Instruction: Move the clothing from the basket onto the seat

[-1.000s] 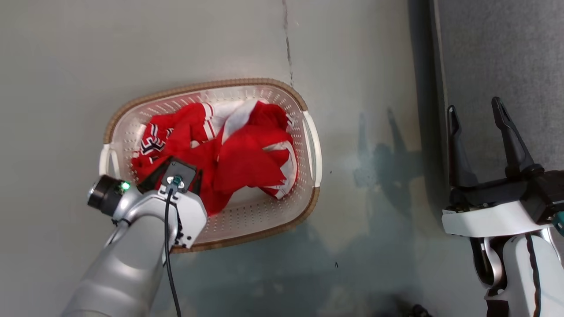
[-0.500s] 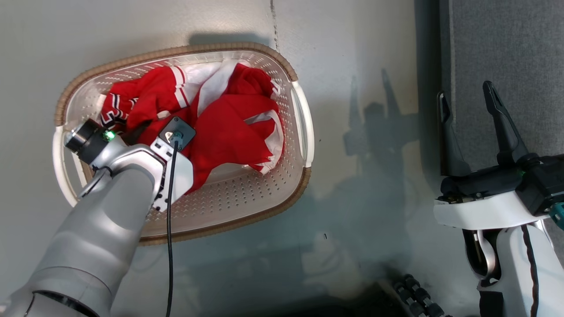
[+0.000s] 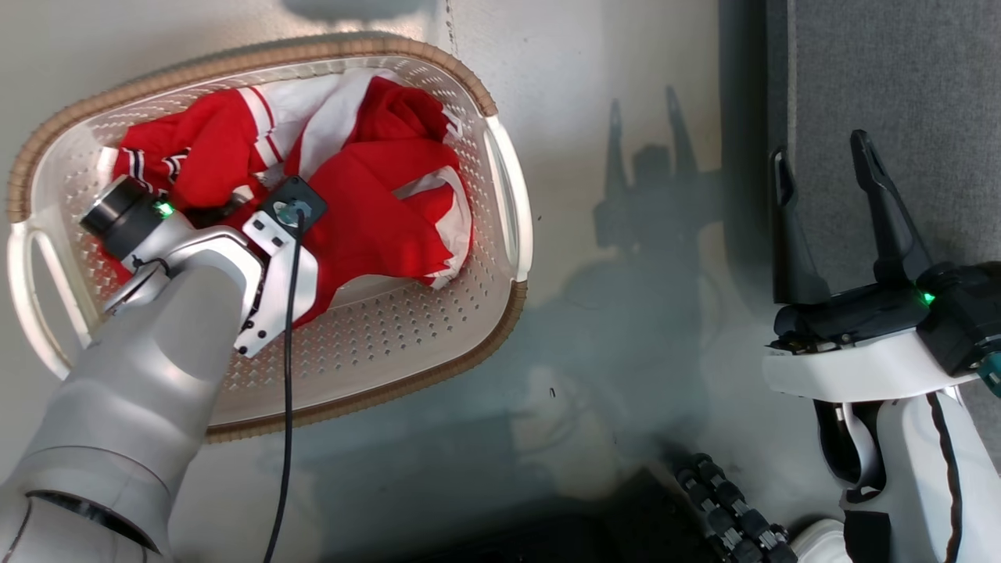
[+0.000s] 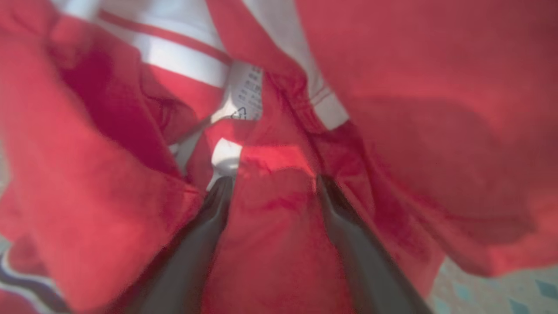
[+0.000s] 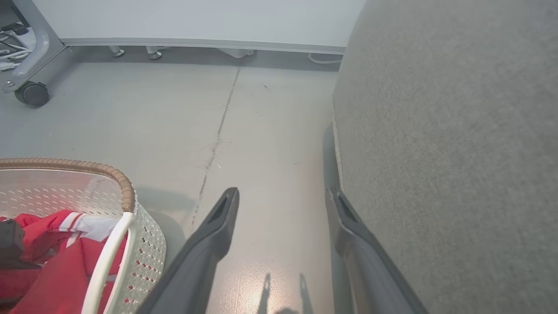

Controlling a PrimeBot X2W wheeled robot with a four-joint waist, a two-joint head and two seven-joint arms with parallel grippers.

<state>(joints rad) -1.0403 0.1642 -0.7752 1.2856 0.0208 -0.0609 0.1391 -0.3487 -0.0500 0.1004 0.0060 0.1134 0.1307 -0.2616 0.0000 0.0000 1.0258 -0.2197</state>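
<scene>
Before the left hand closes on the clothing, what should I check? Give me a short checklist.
1. The left hand is open, astride a red fold: ok.
2. The clothing lies inside the basket: ok.
3. The fold belongs to a single garment: cannot tell.
4. The right hand is open, holds nothing and is away from the basket: ok.
5. The seat is close beside the right hand: ok.
</scene>
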